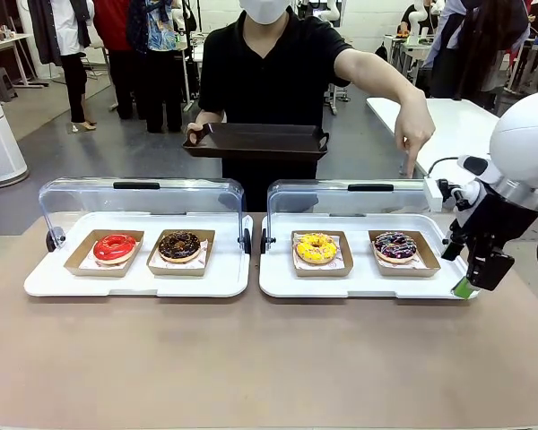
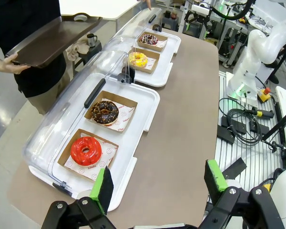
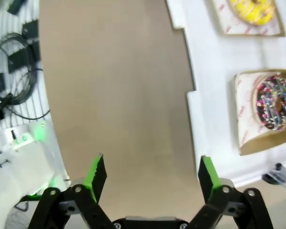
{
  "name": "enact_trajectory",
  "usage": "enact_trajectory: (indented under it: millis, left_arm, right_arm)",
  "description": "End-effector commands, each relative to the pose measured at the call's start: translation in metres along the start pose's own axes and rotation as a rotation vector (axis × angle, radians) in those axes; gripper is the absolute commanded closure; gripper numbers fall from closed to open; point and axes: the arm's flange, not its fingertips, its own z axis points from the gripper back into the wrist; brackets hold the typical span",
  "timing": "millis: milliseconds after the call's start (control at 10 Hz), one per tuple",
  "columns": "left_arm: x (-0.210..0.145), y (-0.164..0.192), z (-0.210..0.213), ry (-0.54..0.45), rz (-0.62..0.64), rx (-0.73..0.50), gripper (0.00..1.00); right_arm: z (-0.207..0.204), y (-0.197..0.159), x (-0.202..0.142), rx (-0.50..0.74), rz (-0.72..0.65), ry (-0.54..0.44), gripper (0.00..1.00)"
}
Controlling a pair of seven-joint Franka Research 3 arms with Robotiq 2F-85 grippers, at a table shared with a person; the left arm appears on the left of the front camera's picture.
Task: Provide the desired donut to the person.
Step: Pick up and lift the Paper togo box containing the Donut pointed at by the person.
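The sprinkled donut [image 1: 394, 245] sits at the right end of the right tray [image 1: 363, 279], and the person's hand [image 1: 415, 134] points down behind it. The right gripper [image 1: 471, 287] hangs at that tray's near right corner, jaws wide and empty; the left gripper [image 2: 158, 174] gapes empty too.

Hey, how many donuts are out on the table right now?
4. In the left white tray: a red donut and a chocolate donut. In the right white tray: a yellow donut and a dark sprinkled donut. None seem hidden.
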Motion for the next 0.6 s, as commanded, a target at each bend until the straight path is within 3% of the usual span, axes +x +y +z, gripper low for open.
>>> enact_trajectory:
  millis: [0,500]
  left_arm:
    - [0.0010,-0.0007,-0.0001,-0.005,-0.002,-0.002,0.00]
    - [0.0010,-0.0007,-0.0001,-0.005,-0.002,-0.002,0.00]
  right_arm:
    - [0.0061,0.0055,0.0056,-0.041,0.031,0.014,0.00]
    - [0.0061,0.0055,0.0056,-0.041,0.031,0.014,0.00]
